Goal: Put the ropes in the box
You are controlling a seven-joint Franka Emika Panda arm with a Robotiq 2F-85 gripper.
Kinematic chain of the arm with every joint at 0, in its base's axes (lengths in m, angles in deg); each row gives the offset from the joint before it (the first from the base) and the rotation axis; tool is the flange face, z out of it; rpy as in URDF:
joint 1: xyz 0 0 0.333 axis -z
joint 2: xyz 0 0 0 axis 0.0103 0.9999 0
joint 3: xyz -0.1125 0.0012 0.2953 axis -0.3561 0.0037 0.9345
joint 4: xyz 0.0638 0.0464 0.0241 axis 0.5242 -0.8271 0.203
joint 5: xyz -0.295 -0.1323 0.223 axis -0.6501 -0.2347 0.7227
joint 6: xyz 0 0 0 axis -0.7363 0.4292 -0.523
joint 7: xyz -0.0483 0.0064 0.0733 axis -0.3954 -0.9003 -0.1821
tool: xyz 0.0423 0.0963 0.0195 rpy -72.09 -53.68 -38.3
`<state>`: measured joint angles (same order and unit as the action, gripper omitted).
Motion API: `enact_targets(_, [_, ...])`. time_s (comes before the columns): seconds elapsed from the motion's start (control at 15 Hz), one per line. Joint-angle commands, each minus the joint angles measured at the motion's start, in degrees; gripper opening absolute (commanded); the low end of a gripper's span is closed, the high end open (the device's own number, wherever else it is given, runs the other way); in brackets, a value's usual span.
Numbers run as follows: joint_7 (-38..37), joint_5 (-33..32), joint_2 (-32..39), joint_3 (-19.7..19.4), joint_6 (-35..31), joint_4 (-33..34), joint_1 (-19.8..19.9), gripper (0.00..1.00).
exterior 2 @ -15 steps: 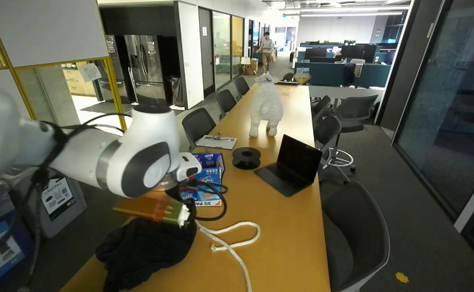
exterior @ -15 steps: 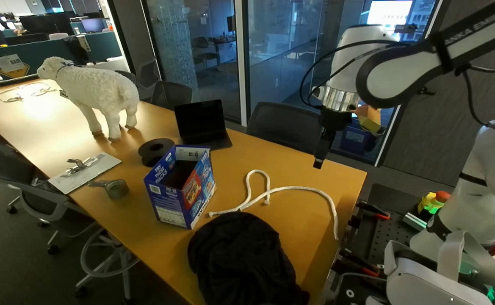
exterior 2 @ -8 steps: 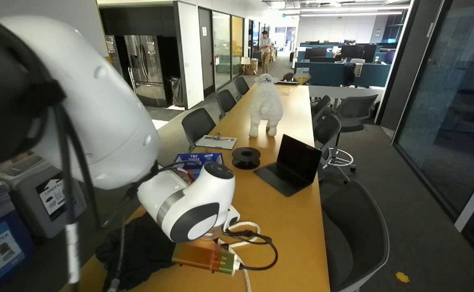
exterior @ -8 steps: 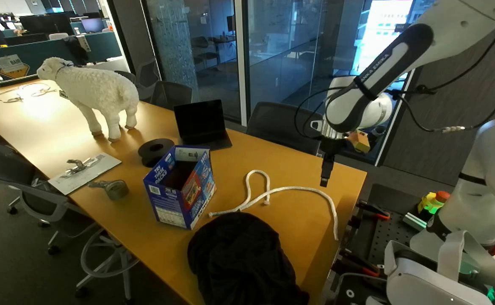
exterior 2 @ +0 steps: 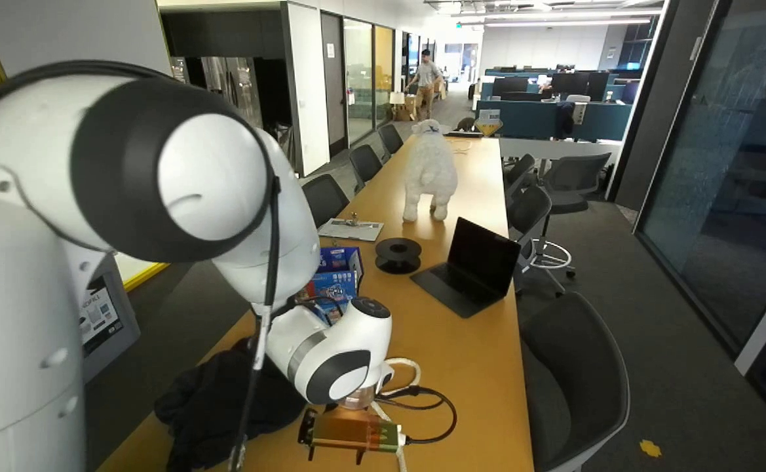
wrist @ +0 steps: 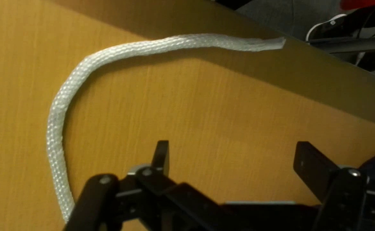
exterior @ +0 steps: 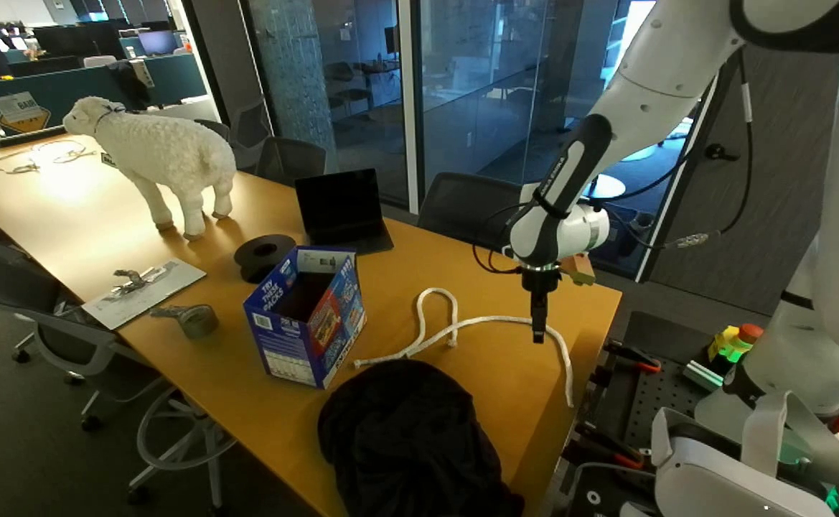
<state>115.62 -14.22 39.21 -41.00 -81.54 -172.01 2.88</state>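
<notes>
The white rope [exterior: 482,319] lies in loose loops on the table, with one end near the table's right edge; part of it shows in an exterior view [exterior 2: 415,372]. In the wrist view the rope [wrist: 55,128] curves left of and beyond the jaws. The blue printed box [exterior: 293,352] stands upright with its top open; it is partly behind the arm in an exterior view [exterior 2: 335,288]. My gripper [exterior: 538,339] points down above the table by the rope's right stretch. In the wrist view the gripper [wrist: 234,144] is open with only bare table between its fingers.
A black cloth bag [exterior: 412,438] lies in front of the rope, near the box. A black laptop [exterior: 340,208] and a black spool [exterior: 275,260] stand behind the box. A clipboard [exterior: 150,291] and tape roll [exterior: 200,321] lie left. A plush sheep [exterior: 168,151] stands farther off.
The arm has swung over the table and my gripper has come down toward the rope's right part. Rope and box have not moved. A person in the background has moved.
</notes>
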Motion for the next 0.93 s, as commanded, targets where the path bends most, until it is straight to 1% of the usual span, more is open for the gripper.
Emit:
enact_targets(0.0, [-2.7, -6.3, 8.8, 2.1, -3.4, 8.2, 4.6, 1.00])
enact_targets(0.13, [-5.4, -11.0, 11.4, 1.1, -5.7, 10.9, 5.5, 1.00])
enact_targets(0.33, [-8.0, -16.0, 14.6, 1.1, -7.6, 14.9, 7.9, 1.00])
enact_targets(0.53, [-7.7, -17.4, 17.8, 3.3, -8.3, 18.7, 11.9, 1.00])
enact_targets(0.8, [-5.1, -17.1, 21.9, 7.7, -7.2, 23.3, 17.4, 1.00])
enact_targets(0.87, [-4.9, -17.1, 22.9, 8.5, -7.2, 24.3, 18.2, 1.00])
